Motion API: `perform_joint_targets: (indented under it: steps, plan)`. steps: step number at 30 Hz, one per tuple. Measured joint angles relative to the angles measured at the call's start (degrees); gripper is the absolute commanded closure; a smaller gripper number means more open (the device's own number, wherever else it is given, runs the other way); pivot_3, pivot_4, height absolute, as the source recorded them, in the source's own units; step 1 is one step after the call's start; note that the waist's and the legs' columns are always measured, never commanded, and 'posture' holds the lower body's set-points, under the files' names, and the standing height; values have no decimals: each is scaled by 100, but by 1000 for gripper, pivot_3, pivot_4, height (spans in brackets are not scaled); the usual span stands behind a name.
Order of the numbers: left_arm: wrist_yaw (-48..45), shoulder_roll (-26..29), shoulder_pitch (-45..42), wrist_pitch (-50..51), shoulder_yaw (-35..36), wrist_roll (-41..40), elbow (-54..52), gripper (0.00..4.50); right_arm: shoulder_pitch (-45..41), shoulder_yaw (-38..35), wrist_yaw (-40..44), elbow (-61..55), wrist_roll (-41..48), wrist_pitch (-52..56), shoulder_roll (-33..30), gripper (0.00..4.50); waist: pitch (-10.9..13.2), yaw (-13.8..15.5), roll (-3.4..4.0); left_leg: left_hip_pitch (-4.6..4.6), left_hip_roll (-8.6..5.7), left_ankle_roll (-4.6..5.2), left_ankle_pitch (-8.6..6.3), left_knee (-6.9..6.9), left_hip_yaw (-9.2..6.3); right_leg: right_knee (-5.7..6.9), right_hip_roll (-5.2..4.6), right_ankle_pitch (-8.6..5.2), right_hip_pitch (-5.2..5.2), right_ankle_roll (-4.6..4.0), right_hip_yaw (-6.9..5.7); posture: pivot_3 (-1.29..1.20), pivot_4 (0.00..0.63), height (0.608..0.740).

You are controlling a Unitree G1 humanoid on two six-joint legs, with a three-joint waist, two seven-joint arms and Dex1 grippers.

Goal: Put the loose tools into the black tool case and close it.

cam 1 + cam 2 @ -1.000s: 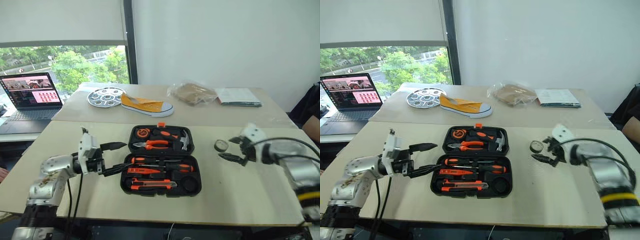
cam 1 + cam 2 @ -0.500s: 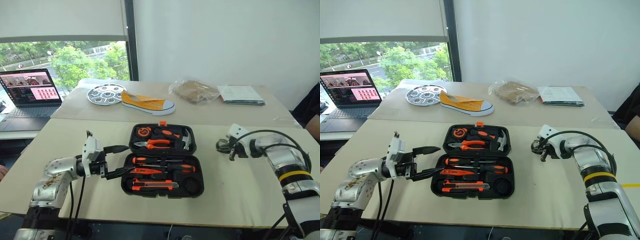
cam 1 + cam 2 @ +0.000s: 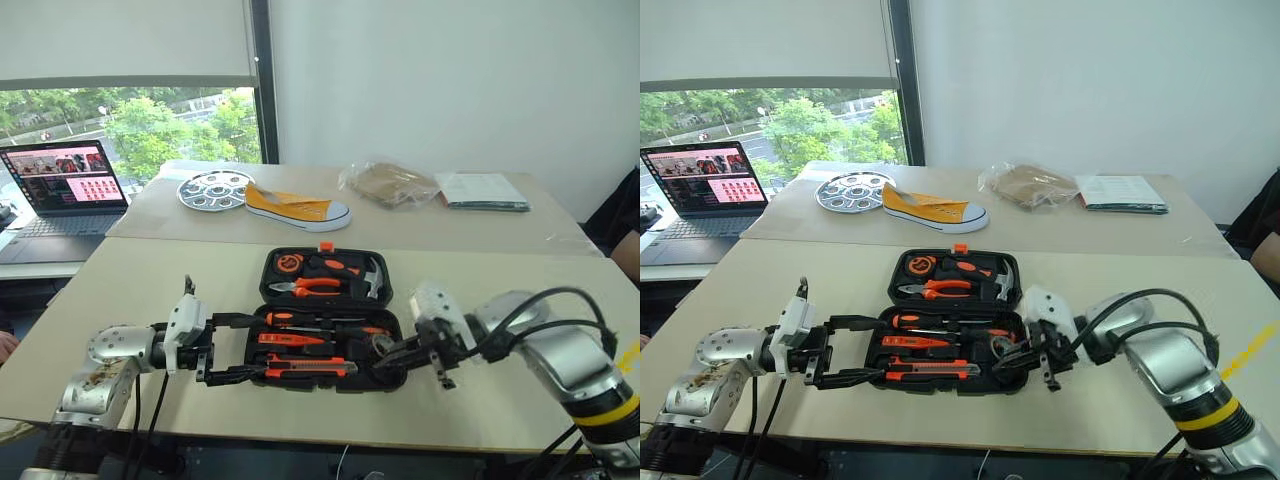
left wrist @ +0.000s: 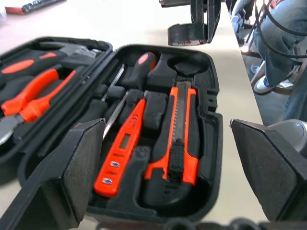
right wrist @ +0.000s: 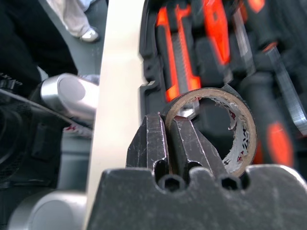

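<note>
Tape roll (image 5: 225, 129) pinched by its wall in the right tool (image 5: 165, 139) hangs over the round slot of the black tool case (image 3: 385, 375) on the bench (image 3: 480, 400); released off-centre, it'd probably perch on the rim and block the lid, while the left tool (image 3: 225, 350) gapes wide beside the case.

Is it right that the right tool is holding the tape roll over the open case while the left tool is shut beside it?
Not quite: the left tool is open, its fingers spread wide, as the left wrist view shows. The rest holds: the right tool is pinched on the tape roll above the open black tool case.
</note>
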Motion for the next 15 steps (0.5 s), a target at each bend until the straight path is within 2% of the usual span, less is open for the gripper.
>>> perform_joint_targets:
  steps: [3, 9, 11, 12, 13, 15]
  plan:
    - [49, -1, 9, -1, 0, 2, -39, 0, 17, 295, -28, -71, -311, -107, -168, 4456, 0, 10, 0, 1, 0, 1, 0, 3, 0, 6, 3, 0, 0, 0, 4, 0, 150, 740]
    - [83, 3, 6, 0, 1, 5, -63, 0, -112, 526, -160, 28, -551, -86, -69, 4456, 0, 49, -1, 1, -3, 5, -3, 10, 0, 17, 3, 0, -1, 1, 7, 0, 150, 740]
    - [91, 10, 0, -1, 2, 7, -63, 0, -204, 600, -193, 91, -617, -87, 40, 3686, -3, 47, -10, 6, -2, 5, -3, 14, 0, 25, 5, -1, 1, 1, 9, 0, 150, 740]
    - [95, 11, -3, -1, 2, 7, -63, 0, -238, 634, -197, 91, -640, -77, 53, 3606, -2, 36, -11, 8, -2, 5, -3, 18, 2, 30, 5, -1, 1, 1, 15, 0, 150, 740]
    - [112, 11, -11, -1, 2, 7, -63, 0, -307, 658, -186, 98, -665, -13, 31, 3175, -2, 24, -10, 13, -2, 5, -3, 19, 7, 33, 5, -1, 1, 1, 24, 0, 150, 740]
    - [146, 12, -25, 1, 12, 6, -63, 0, -407, 686, -144, 113, -723, 38, -49, 2614, -2, 22, -11, 16, -2, 6, -3, 19, 8, 34, 5, -2, 2, 1, 29, 0, 150, 740]
